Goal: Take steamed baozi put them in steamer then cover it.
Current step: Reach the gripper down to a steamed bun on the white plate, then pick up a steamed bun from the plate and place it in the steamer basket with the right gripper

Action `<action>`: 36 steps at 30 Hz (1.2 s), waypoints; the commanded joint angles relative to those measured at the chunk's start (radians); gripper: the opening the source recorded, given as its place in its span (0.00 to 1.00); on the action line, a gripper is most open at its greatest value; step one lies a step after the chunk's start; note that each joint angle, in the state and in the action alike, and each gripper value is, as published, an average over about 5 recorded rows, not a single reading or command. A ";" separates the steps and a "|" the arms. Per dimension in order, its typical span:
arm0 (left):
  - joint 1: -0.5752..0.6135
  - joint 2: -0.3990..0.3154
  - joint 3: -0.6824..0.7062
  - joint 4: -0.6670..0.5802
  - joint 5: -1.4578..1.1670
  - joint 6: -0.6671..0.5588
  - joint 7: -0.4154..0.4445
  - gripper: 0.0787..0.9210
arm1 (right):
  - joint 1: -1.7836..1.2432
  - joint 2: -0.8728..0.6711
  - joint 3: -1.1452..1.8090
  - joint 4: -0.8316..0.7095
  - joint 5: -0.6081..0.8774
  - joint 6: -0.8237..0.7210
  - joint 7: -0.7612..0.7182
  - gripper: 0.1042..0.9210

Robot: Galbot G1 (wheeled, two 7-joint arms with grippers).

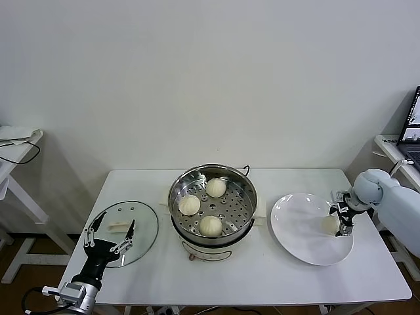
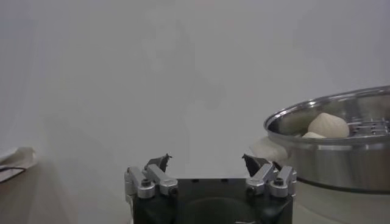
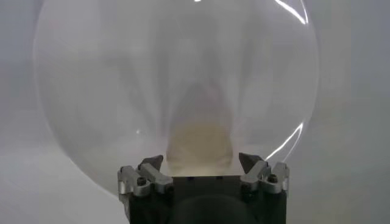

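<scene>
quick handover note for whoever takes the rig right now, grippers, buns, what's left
Right gripper: jaws open around the last cream-white round bun on the large white plate, not closed on it.
Left gripper: open, idle over the flat clear glass lid at table left.
Done: three buns sit on the perforated tray of the shiny steel steamer pot.
Left: grasp and move the fourth bun, then cover the pot with the lid.

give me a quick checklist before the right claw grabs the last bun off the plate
1. Right claw open: ok.
2. Right claw lined up on the last baozi on the white plate: ok.
3. Fingers already touching that bun: cannot tell.
4. Steamer uncovered, three buns in, free spot on the tray: ok.
5. Glass lid lies on the table beside the steamer: ok.
6. Left claw open near the lid, away from the steamer: ok.
</scene>
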 commanded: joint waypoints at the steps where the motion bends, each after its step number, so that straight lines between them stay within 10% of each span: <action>1: -0.001 0.000 0.002 0.002 0.001 0.000 0.000 0.88 | -0.007 0.010 0.010 -0.010 -0.017 0.006 -0.002 0.88; 26: -0.003 -0.003 0.004 -0.003 0.002 0.000 -0.001 0.88 | 0.014 -0.015 -0.005 0.035 0.007 -0.005 -0.023 0.75; 36: 0.002 -0.003 0.006 -0.021 0.004 0.000 -0.003 0.88 | 0.281 -0.152 -0.276 0.230 0.252 -0.113 -0.038 0.73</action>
